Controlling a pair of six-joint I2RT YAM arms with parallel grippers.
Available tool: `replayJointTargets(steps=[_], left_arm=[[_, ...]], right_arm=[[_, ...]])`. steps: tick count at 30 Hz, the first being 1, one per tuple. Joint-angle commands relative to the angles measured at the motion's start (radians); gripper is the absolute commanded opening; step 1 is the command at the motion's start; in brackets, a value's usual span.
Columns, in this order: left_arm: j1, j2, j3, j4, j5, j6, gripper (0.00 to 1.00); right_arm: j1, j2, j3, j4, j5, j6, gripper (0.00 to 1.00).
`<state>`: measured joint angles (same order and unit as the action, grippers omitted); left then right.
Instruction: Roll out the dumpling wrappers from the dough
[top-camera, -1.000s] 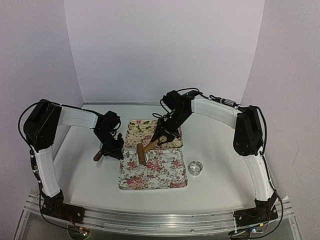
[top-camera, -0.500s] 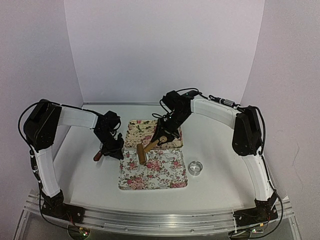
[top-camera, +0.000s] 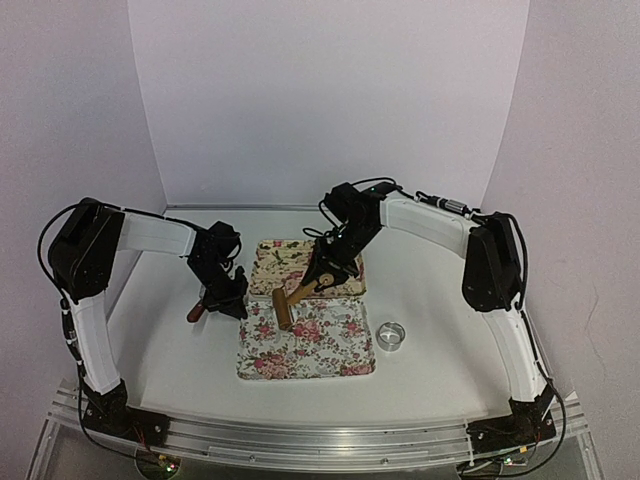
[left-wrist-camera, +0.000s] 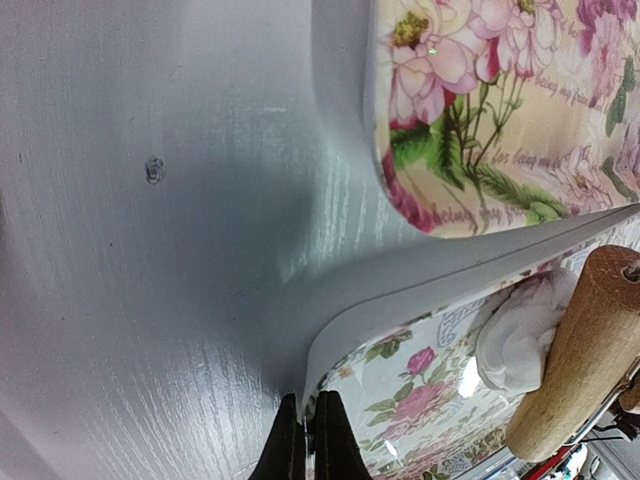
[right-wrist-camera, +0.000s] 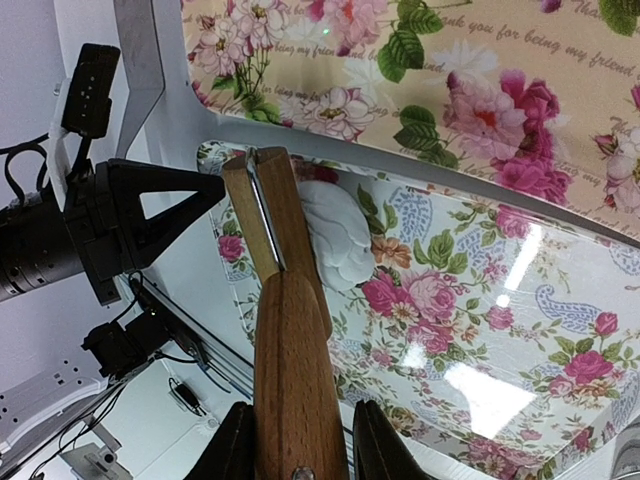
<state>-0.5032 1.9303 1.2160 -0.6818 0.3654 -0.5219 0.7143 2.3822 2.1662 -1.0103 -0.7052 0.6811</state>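
The dough (right-wrist-camera: 340, 245) is a soft white lump on the near flowered tray (right-wrist-camera: 480, 300), lying against the roller of a wooden rolling pin (right-wrist-camera: 290, 340). It also shows in the left wrist view (left-wrist-camera: 515, 330) beside the rolling pin (left-wrist-camera: 580, 350). My right gripper (right-wrist-camera: 300, 405) is shut on the pin's handle and holds the pin over the tray's far left part (top-camera: 283, 307). My left gripper (left-wrist-camera: 305, 400) is shut on the near tray's left rim (left-wrist-camera: 330, 345). No flat round wrapper shows.
A second flowered tray (top-camera: 300, 262) lies just behind the near tray (top-camera: 320, 350). A small shiny metal ring (top-camera: 391, 337) stands on the table right of the near tray. A small brown object (top-camera: 196, 311) lies by my left gripper (top-camera: 228, 298).
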Motion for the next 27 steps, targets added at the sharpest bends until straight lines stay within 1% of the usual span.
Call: replayJointTargets(steps=[1, 27], left_arm=[[-0.005, 0.049, 0.016, 0.030, -0.011, 0.014, 0.00], [-0.005, 0.062, 0.028, 0.035, -0.009, -0.002, 0.00]], right_arm=[[-0.019, 0.189, -0.120, -0.260, 0.513, -0.011, 0.00], [-0.018, 0.243, -0.087, -0.258, 0.530, -0.038, 0.00]])
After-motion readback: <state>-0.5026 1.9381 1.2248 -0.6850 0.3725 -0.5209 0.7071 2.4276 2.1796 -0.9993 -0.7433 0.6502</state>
